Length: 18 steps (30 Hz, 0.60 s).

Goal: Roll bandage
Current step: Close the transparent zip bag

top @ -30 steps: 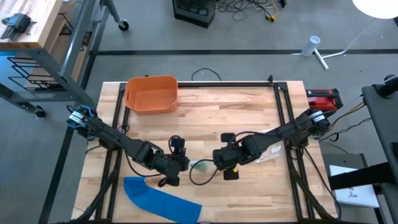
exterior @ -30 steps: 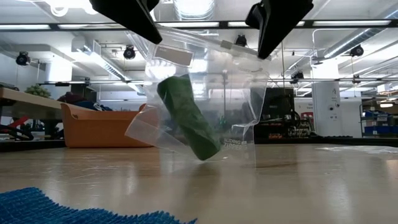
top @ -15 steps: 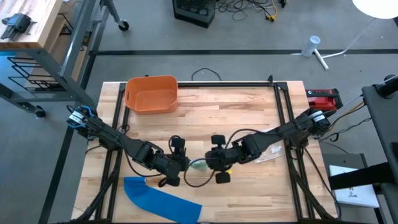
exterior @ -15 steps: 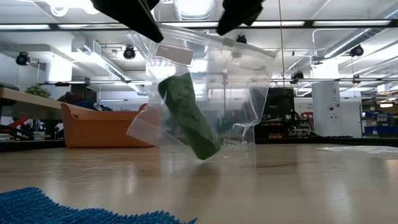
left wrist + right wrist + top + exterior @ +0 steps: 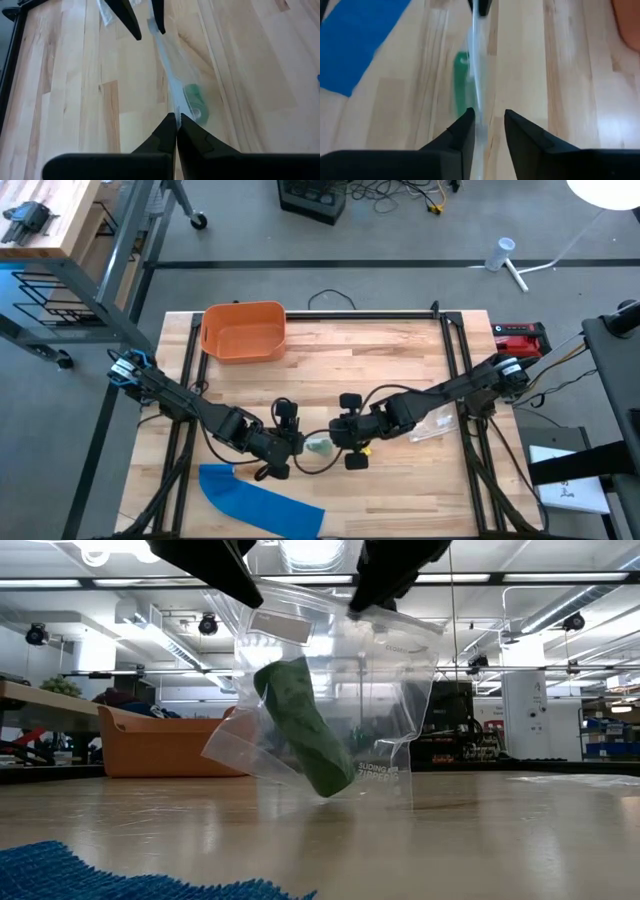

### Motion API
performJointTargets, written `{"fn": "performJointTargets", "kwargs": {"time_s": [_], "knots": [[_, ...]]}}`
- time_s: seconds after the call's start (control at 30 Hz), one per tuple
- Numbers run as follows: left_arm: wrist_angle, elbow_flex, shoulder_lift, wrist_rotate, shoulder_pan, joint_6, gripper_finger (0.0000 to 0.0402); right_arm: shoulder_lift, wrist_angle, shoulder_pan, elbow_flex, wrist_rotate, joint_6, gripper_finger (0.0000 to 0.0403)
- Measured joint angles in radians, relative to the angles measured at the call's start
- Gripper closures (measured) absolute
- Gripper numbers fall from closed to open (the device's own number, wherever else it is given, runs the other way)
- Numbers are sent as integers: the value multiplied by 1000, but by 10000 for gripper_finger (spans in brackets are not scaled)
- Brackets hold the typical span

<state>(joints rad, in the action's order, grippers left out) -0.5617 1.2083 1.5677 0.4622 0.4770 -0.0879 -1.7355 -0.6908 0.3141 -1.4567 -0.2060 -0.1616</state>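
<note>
Hanging bagged, the green bandage (image 5: pixel 305 740) remains rolled: left gripper (image 5: pixel 175 118) pinches the plastic bag (image 5: pixel 390 710), right gripper (image 5: pixel 487 117) stands narrowly parted astride its rim.

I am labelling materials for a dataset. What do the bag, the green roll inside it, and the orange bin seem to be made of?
Bag: thin clear plastic film, glossy; the room shows through it, and it creases.
Green roll: probably soft woven or crepe bandage; matte, slightly rough surface, no shine.
Orange bin: apparently moulded plastic, smooth, uniform colour, rounded rim.
</note>
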Motion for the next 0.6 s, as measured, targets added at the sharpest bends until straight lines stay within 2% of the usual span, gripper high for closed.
{"fn": "performJointTargets", "kwargs": {"time_s": [0.4,0.6], "knots": [[-1,0,0,0,0,0,401,0,-57,0,-1,4,-14,371],[-1,0,0,0,0,0,401,0,-61,2,-1,4,-15,381]]}}
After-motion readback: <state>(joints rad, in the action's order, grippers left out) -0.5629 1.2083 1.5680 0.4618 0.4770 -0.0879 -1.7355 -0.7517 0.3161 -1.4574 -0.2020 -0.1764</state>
